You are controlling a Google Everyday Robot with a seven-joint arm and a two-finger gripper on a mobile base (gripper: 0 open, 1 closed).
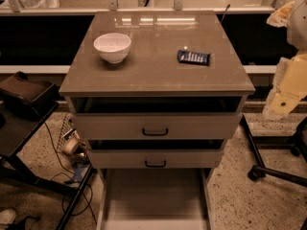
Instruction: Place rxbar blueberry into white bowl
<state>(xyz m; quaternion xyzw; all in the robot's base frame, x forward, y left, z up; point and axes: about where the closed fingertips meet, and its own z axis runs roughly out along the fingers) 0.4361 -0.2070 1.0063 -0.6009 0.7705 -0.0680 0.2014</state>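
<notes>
The rxbar blueberry (194, 57), a small flat bar in a dark blue wrapper with pale lettering, lies flat on the right part of the cabinet top. The white bowl (112, 47) stands upright on the left part of the top, well apart from the bar. Nothing shows inside the bowl. My gripper (283, 99) shows as pale cream parts of the arm at the right edge of the view, beyond the cabinet's right side and higher than its top. It holds nothing that I can see and touches neither the bar nor the bowl.
The grey-brown cabinet (158, 78) has two drawers with dark handles (155, 132), both slightly open. A black stand with a dark bag (24, 92) is at the left, with cables on the floor. Chair legs and a caster (254, 173) are at the right. A shelf rail runs behind.
</notes>
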